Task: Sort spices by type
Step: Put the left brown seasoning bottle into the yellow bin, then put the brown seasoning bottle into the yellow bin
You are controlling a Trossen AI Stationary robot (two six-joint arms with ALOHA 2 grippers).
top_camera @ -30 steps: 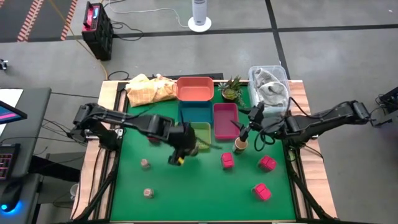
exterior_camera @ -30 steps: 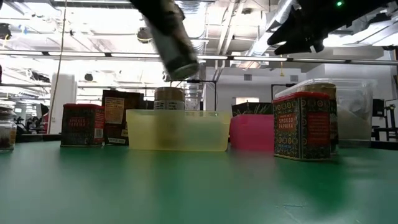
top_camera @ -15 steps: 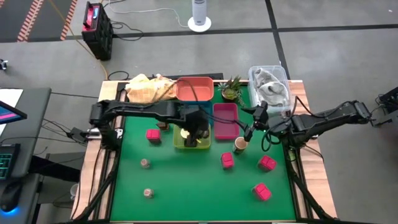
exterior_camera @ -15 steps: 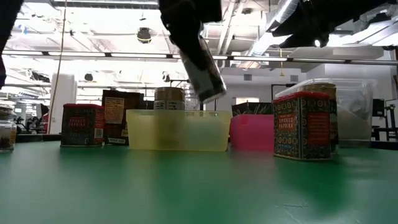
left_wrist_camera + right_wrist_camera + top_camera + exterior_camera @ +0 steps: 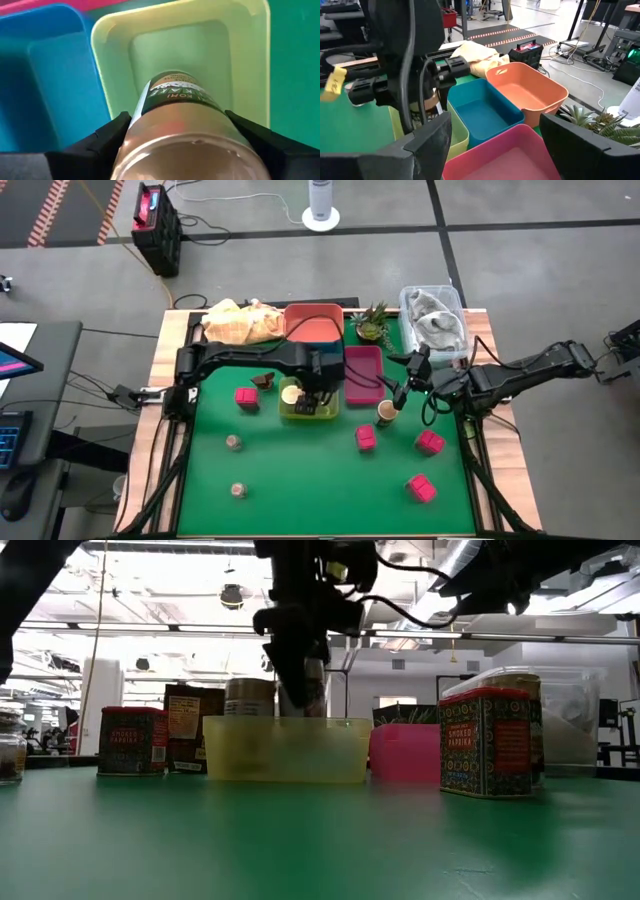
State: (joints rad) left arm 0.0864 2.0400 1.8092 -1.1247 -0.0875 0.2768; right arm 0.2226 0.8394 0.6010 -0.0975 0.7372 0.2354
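Observation:
My left gripper (image 5: 318, 385) is over the yellow-green tray (image 5: 300, 412), shut on a glass spice jar (image 5: 175, 97) with brownish contents and a dark label. A cream-topped jar (image 5: 291, 394) stands inside that tray. My right gripper (image 5: 400, 393) hovers open just beyond another cream-topped jar (image 5: 386, 414) standing on the mat. Pink packets (image 5: 245, 397), (image 5: 366, 437), (image 5: 430, 442) and one more (image 5: 421, 488) lie on the mat. Two tiny brownish jars (image 5: 233, 443), (image 5: 239, 490) and a dark brown piece (image 5: 264, 380) sit on the left part. My left gripper pinches the glass jar by its body (image 5: 145, 117), one finger (image 5: 107, 135) on each side. The fingers come from above, pointing down, and lie along the jar. The jar hangs nearly upright with its lower end (image 5: 298, 708) below the tray's rim; whether it touches the floor I cannot tell.
Blue tray (image 5: 300, 358), pink tray (image 5: 362, 373) and orange tray (image 5: 313, 323) stand beside and behind the yellow-green one. A potted plant (image 5: 372, 322), a clear tub (image 5: 435, 320) and a yellow cloth (image 5: 240, 322) line the far edge. Open mat lies toward the near edge.
My left gripper has carried the jar from the near-left part of the mat toward the far right, over the yellow-green tray, and down into it. The jar has gone from tilted to nearly upright. The cream-topped jar in the tray has shifted a little to the left.

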